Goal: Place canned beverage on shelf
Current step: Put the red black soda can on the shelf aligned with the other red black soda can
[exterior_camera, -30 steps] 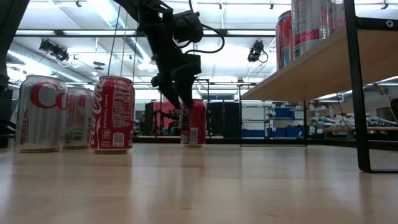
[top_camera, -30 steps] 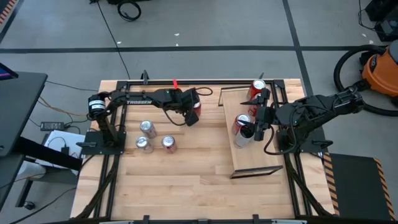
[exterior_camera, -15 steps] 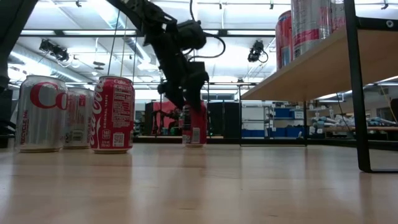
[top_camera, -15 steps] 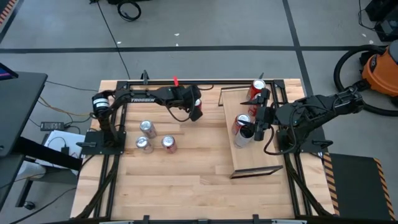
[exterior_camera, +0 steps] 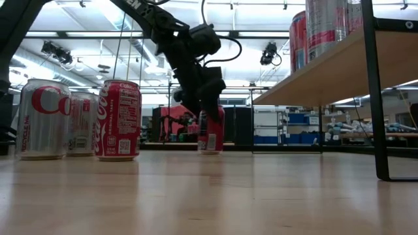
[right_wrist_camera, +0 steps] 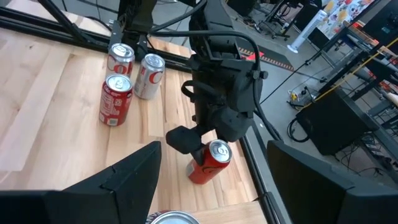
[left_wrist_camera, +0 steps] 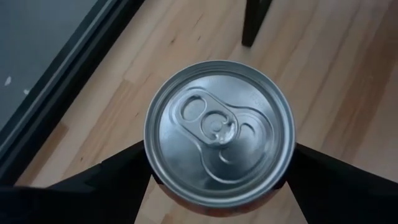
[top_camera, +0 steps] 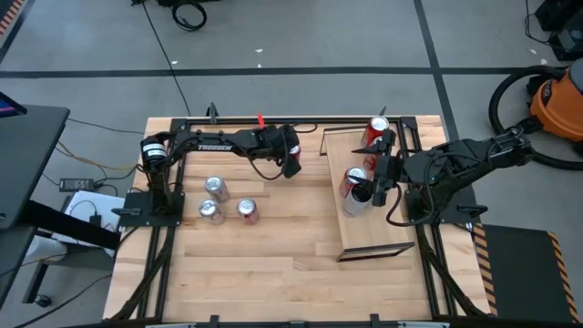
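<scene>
High view: left tool [top_camera: 291,160] grips a red can [exterior_camera: 210,130] beside the shelf [top_camera: 369,232]; three cans [top_camera: 219,202] stand apart.

The whole table [top_camera: 273,273] is seen straight down from overhead, while a level view is taken from the tabletop toward the room. A red can [left_wrist_camera: 219,134] is viewed close, end-on, between the left gripper [left_wrist_camera: 217,180] fingers. That can and gripper are also caught, farther off, from the right wrist.
</scene>
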Robot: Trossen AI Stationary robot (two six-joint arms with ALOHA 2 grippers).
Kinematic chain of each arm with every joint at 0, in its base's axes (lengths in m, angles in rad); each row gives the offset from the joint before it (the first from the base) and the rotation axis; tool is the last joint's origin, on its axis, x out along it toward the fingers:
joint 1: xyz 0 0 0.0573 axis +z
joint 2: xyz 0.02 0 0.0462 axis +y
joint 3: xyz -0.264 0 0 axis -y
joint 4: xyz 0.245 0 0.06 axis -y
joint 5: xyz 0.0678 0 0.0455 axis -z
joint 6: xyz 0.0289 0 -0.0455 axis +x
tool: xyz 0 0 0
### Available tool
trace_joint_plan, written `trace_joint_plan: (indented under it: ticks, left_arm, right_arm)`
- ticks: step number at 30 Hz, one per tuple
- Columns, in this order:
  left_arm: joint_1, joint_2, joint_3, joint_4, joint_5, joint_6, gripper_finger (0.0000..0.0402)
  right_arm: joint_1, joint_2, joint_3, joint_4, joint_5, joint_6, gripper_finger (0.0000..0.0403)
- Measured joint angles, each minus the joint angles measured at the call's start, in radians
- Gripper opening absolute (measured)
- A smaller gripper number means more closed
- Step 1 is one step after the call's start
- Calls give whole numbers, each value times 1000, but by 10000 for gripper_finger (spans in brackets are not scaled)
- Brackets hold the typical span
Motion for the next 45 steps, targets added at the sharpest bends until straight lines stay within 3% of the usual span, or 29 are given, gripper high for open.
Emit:
trace_joint_plan:
  ticks: [4, 11, 17, 25, 30, 37, 45]
  left_arm:
    - [0, 0, 0, 20, 23, 47, 346]
    - [0, 0, 0, 25, 26, 78, 306]
    - [-4, -8, 0, 7, 25, 109, 304]
    - [-8, -121, -1, 5, 120, 155, 304]
    - [-10, -200, -1, 15, 128, 164, 304]
    - [-28, -267, 0, 61, 135, 255, 303]
    - [-25, -287, 0, 156, 239, 402, 308]
  right_arm:
    - [0, 0, 0, 17, 0, -5, 302]
    - [0, 0, 0, 43, 0, 14, 302]
    - [0, 0, 0, 41, 1, 38, 302]
    - [0, 0, 0, 40, 16, 61, 302]
    - [-7, 0, 0, 41, 38, 68, 302]
    - [-49, 0, 0, 64, 63, -1, 302]
    - [-167, 0, 0, 238, 22, -176, 302]
